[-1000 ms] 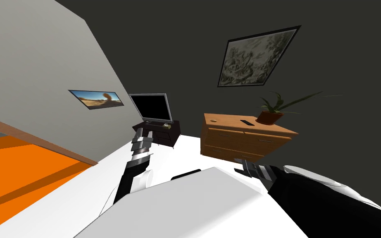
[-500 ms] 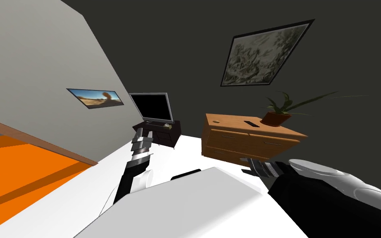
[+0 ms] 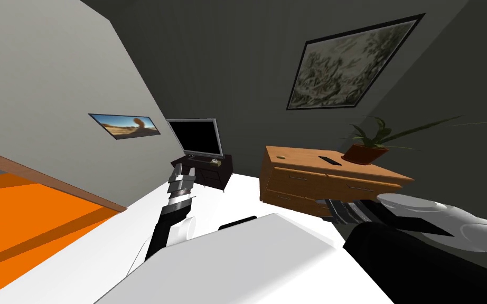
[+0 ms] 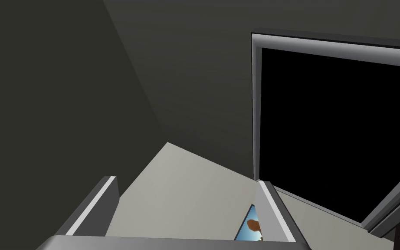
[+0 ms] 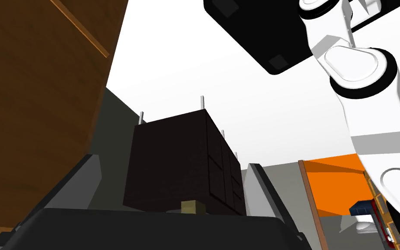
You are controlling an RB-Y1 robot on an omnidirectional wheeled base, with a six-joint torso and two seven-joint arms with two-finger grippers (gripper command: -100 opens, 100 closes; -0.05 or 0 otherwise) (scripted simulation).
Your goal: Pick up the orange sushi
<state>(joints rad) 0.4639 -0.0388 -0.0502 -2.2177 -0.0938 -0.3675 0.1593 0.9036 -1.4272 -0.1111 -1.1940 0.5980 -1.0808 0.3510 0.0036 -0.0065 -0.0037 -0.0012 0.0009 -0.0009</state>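
Observation:
A small tan-orange oval thing (image 3: 280, 157) lies on the wooden dresser (image 3: 311, 182), near its left end. My right gripper (image 3: 330, 203) hangs low in front of the dresser's bottom drawers, well below that top. The right wrist view has its fingers (image 5: 91, 173) standing open with nothing between them, aimed at a dark cabinet (image 5: 181, 162). My left gripper (image 3: 178, 170) is stretched toward the dark TV stand (image 3: 205, 168), and it is open too (image 4: 186, 191).
On the dresser there are also a black remote (image 3: 330, 160) and a potted plant (image 3: 366, 150). A television (image 3: 195, 135) and a small tan block (image 3: 213, 160) sit on the TV stand. An orange floor area (image 3: 20, 216) lies to the left, past a wooden edge.
My view has swung, sliding the dresser, plant and wall picture to the right. My right forearm has moved right and slightly up. The left arm has not moved.

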